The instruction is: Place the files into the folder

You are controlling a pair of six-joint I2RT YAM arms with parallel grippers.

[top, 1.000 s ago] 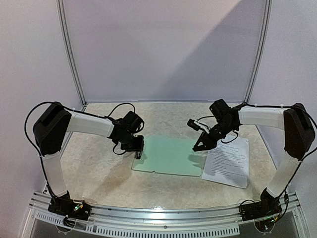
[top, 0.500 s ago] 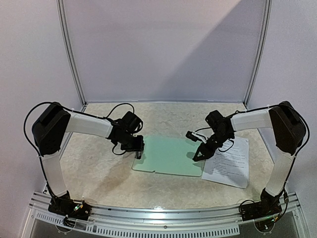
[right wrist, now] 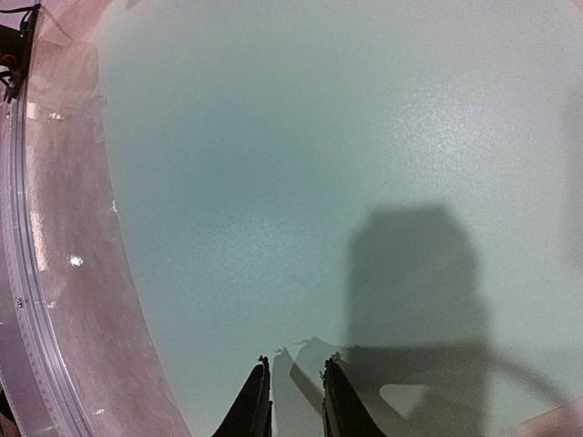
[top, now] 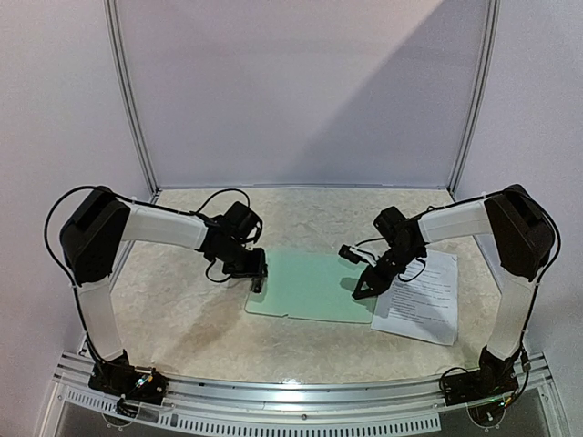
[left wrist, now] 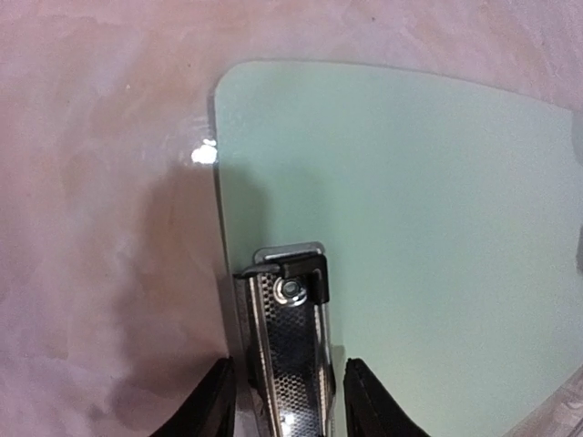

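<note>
The folder [top: 310,289] is a mint-green board lying flat in the middle of the table, bare on top. Its metal clip [left wrist: 290,319] sits on the left short edge. My left gripper [top: 259,282] is at that clip; in the left wrist view the left gripper [left wrist: 287,364] is open, a finger on each side of the clip with a small gap. The files [top: 422,297], white printed sheets, lie on the table just right of the folder. My right gripper [top: 362,293] hovers low over the folder's right end [right wrist: 273,164], and in its wrist view the gripper [right wrist: 296,369] is narrowly open and empty.
The marbled table top [top: 182,309] runs around the folder. A metal rail [top: 301,401] lines the near edge, with both arm bases on it. White walls and two upright poles [top: 132,100] close off the back and sides.
My left jaws have spread apart off the clip. The right arm has come down low over the folder's right end.
</note>
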